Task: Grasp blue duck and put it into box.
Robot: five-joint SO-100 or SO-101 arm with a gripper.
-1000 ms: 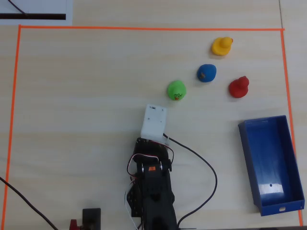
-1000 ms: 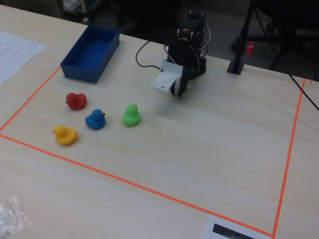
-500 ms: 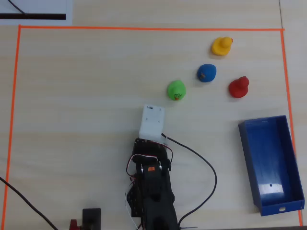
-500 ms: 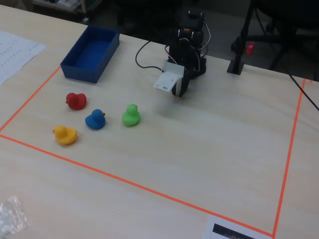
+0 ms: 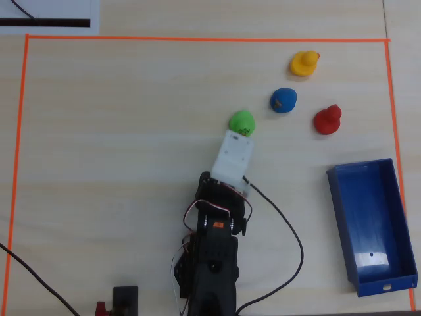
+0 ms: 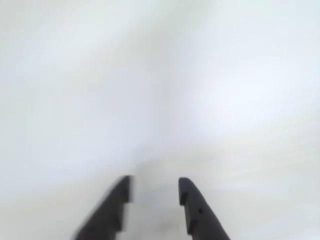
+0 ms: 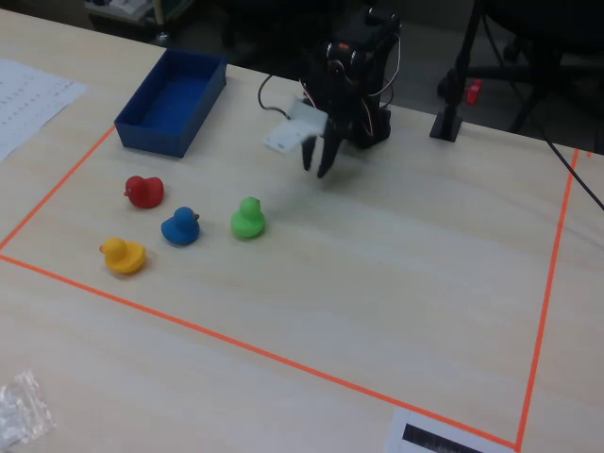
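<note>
The blue duck [image 5: 283, 100] stands on the pale wooden table between the green, yellow and red ducks; it also shows in the fixed view [image 7: 179, 226]. The box [image 5: 371, 210], a long blue tray, lies empty at the right edge in the overhead view and at the far left in the fixed view [image 7: 175, 99]. My gripper [image 7: 315, 171] hangs above the table, fingers pointing down, well apart from the blue duck. In the wrist view the gripper [image 6: 155, 185] is open with nothing between the jaws; that view is blurred and shows no duck.
A green duck [image 5: 241, 122] sits just beyond the arm's white wrist block [image 5: 231, 158]. A red duck [image 5: 327, 119] and a yellow duck [image 5: 304, 63] flank the blue one. Orange tape [image 5: 197, 39] frames the work area. A black cable [image 5: 289, 230] loops beside the arm.
</note>
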